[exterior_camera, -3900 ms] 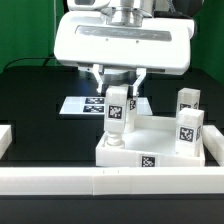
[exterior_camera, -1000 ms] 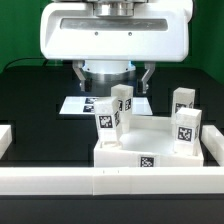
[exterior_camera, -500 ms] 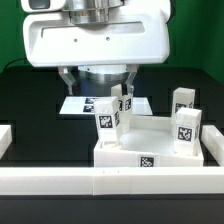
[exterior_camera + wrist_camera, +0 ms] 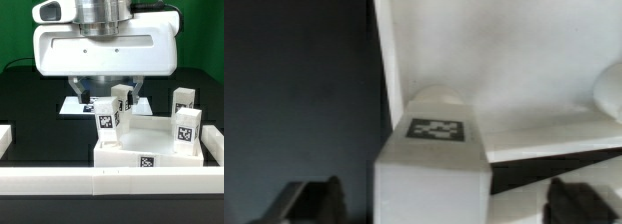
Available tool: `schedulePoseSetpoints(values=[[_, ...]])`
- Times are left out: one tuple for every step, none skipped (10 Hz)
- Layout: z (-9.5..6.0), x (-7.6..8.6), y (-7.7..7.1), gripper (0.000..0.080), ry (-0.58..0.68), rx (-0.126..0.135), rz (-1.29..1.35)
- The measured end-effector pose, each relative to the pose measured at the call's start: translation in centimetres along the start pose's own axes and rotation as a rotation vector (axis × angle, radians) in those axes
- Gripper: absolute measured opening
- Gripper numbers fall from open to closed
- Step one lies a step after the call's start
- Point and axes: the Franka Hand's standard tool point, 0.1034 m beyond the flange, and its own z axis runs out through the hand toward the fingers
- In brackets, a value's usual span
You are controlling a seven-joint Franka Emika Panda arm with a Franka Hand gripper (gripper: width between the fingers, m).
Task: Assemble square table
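Gripper (image 4: 434,200) has slid toward the exterior view's left, fingers (image 4: 310,200) spread astride a leg (image 4: 434,160) standing on the tabletop (image 4: 150,152); likely lining up to grasp.

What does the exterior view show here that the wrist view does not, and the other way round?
Only the exterior view shows the whole white plastic square tabletop with four upright white block legs on it, the flat white marker board behind, the long white border rail in front, and the arm's white housing. Only the wrist view shows the dark fingertips standing apart either side of one tagged leg, seen from above. Both show the tabletop, that leg and the black table surface.
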Motion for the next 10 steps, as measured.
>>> schedulePoseSetpoints(values=[[0.02, -0.06, -0.23, 0.0388, 0.0, 0.0, -0.001], [0.01, -0.03, -0.13, 0.0281, 0.0, 0.0, 0.001], [0.01, -0.03, -0.11, 0.0281, 0.0, 0.0, 0.002], [0.01, -0.03, -0.11, 0.0282, 0.0, 0.0, 0.01], [0.01, -0.03, -0.12, 0.0282, 0.0, 0.0, 0.031], [0.01, -0.03, -0.11, 0.0282, 0.0, 0.0, 0.03], [0.03, -0.05, -0.14, 0.0282, 0.0, 0.002, 0.051], [0.05, -0.08, -0.24, 0.0282, 0.013, 0.01, 0.214], [0.1, -0.13, -0.37, 0.0282, 0.021, 0.016, 0.391], [0.12, -0.08, -0.39, 0.0284, 0.022, 0.017, 0.482]])
